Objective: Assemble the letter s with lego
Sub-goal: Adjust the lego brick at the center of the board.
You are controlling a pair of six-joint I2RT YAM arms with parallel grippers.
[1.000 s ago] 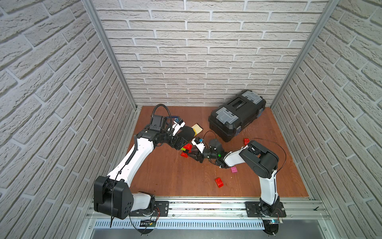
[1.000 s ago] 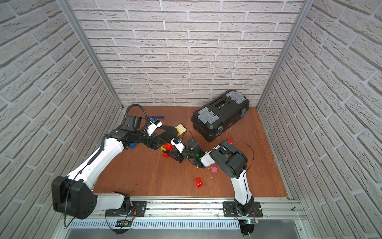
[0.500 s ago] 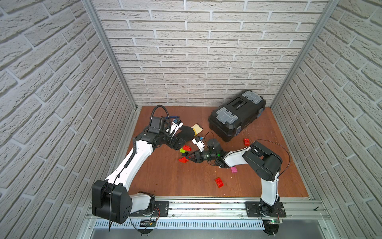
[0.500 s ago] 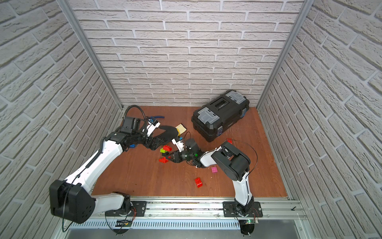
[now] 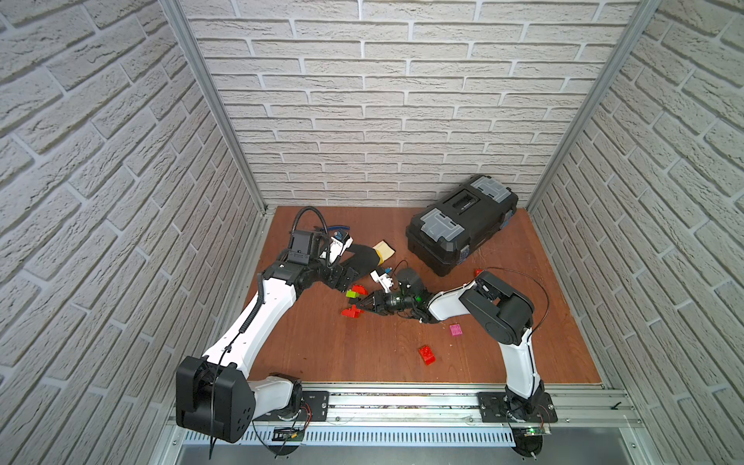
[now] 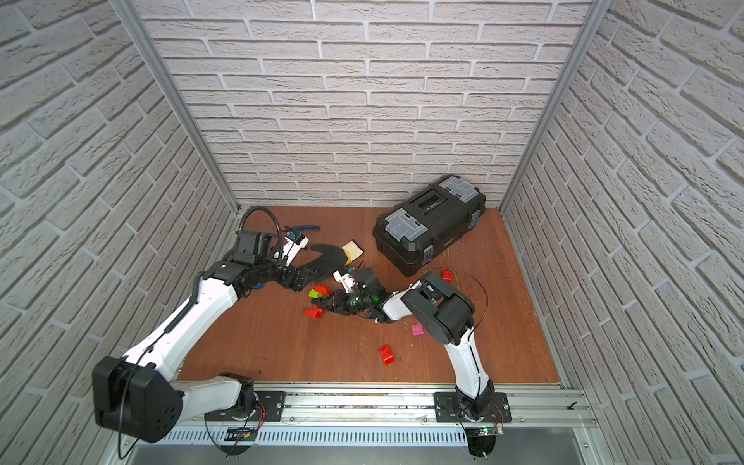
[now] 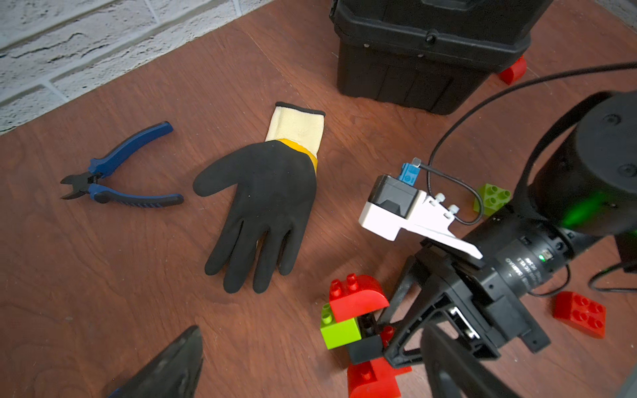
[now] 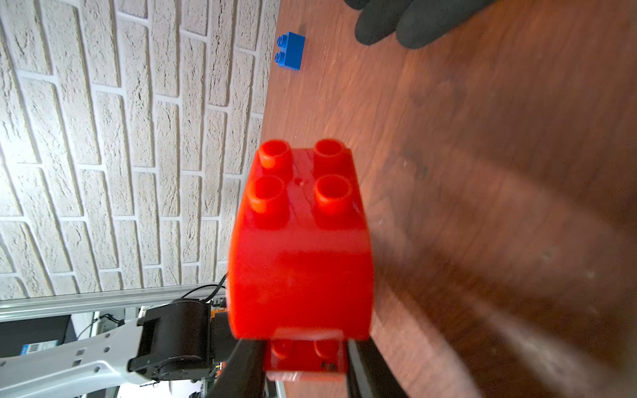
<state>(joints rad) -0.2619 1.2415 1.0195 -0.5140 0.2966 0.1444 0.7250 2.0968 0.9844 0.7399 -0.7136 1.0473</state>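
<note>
Top view, right gripper (image 8: 305, 360) clamped on a red lego stack (image 8: 300, 241), left of table (image 5: 362, 354) centre, left gripper (image 5: 345, 279) spread wide, holding nothing, just beyond, black toolbox (image 5: 463, 229) far right, lid shut, contents hidden.

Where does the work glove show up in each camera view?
Top view: the glove lies mid-table, left of the toolbox.
Top view: the glove sits mid-table, left of the toolbox.
Left wrist: centre of the picture, lying flat.
Right wrist: only its fingertips, at the upper edge.
Shared landmark: the toolbox, missing only from the right wrist view.
</note>
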